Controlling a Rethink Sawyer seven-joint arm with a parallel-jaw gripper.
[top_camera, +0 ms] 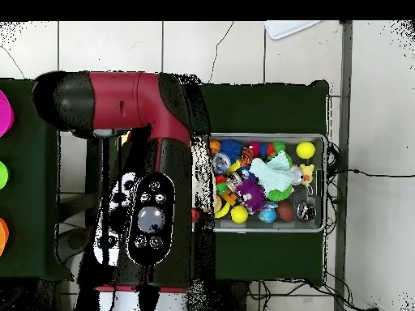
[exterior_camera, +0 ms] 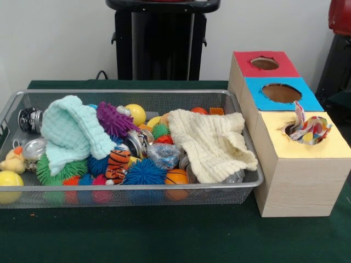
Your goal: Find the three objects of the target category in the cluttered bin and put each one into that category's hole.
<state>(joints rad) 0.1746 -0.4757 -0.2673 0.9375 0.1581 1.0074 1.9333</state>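
- Bin (exterior_camera: 131, 187) of wire mesh sits on the green table (exterior_camera: 164, 235), and it is full of toys.
- One wooden box (exterior_camera: 296, 181) stands just beside the bin's right end.
- The box has three holes on top. One is in the red part (exterior_camera: 265, 63) at the far end, one in the blue part (exterior_camera: 281, 93) in the middle, and one in the yellow part (exterior_camera: 290, 130) at the near end.
- There are three cloths.
- One colourful cloth (exterior_camera: 310, 130) is stuffed in the yellow hole, with its ends sticking up.
- Two cloths lie in the bin on top of the toys. The mint cloth (exterior_camera: 71, 134) is on the left and the cream cloth (exterior_camera: 211, 143) is on the right, with its near edge inside the near rim.
- I count two plain yellow balls. One (exterior_camera: 136, 113) is near the far wall and one (exterior_camera: 10, 181) is in the near left corner.
- There is one purple spiky ball (exterior_camera: 114, 119), at least two blue spiky balls (exterior_camera: 143, 172), one tiger toy (exterior_camera: 118, 164) and one yellow duck (exterior_camera: 13, 161).
- A wide strip of green table shows on the near side of the bin and box.
- From above, the big red and black arm (top_camera: 138, 162) hangs over the table and covers one end of the bin.
- The gripper does not show in either view, so I cannot tell how wide its jaws are or if they hold anything.
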